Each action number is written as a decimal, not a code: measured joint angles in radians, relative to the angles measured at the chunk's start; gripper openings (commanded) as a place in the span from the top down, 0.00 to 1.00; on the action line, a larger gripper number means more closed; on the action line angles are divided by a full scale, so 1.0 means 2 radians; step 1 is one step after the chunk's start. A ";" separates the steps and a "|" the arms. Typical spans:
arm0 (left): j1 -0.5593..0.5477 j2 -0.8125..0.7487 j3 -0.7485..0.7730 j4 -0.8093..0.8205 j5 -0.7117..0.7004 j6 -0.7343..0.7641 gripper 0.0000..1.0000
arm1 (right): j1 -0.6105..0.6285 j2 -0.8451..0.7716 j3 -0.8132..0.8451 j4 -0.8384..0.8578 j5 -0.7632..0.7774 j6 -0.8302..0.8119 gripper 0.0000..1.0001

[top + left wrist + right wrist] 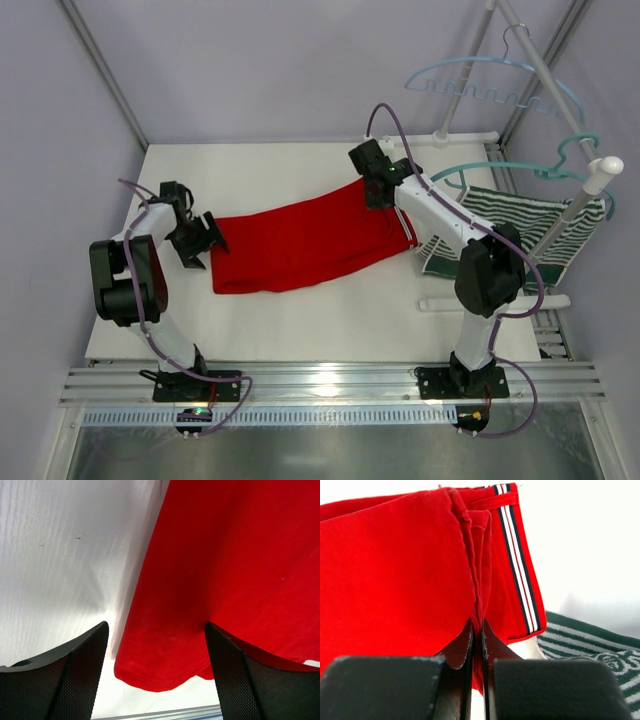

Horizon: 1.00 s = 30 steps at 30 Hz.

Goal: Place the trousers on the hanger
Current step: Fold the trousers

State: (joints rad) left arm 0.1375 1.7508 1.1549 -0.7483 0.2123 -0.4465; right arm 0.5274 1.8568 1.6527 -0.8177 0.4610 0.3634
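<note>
The right hand (481, 630) is closed on the trousers (395, 570) beside the waistband. The left hand (156, 630) is wide, with the hem below it. The cloth looks soft and limp, so take folded edges.

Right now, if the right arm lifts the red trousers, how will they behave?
Probably floppy: the trousers lie flat and folded, so the free end would likely sag and drag. Several layers sit in the right jaws, so one might slip out.

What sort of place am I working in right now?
Probably a lab test booth staged for laundry practice, not a home: a white table boxed in by plain pale walls, two arms bolted to a metal rail, and a small rack holding a pale blue hanger near red trousers.
</note>
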 measured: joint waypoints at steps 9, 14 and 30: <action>0.000 0.000 -0.015 0.014 0.033 -0.007 0.21 | -0.006 -0.001 0.000 0.005 0.004 -0.010 0.96; 0.000 0.001 -0.015 0.013 0.035 -0.008 0.25 | -0.011 -0.001 0.000 0.005 0.006 -0.011 0.96; 0.000 0.002 -0.014 0.008 0.010 -0.007 0.23 | -0.024 0.015 -0.009 0.038 0.054 -0.015 0.96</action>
State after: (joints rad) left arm 0.1375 1.7554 1.1267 -0.7330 0.2325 -0.4599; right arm 0.4789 1.8877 1.6341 -0.7410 0.5694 0.3340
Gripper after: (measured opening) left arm 0.776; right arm 0.067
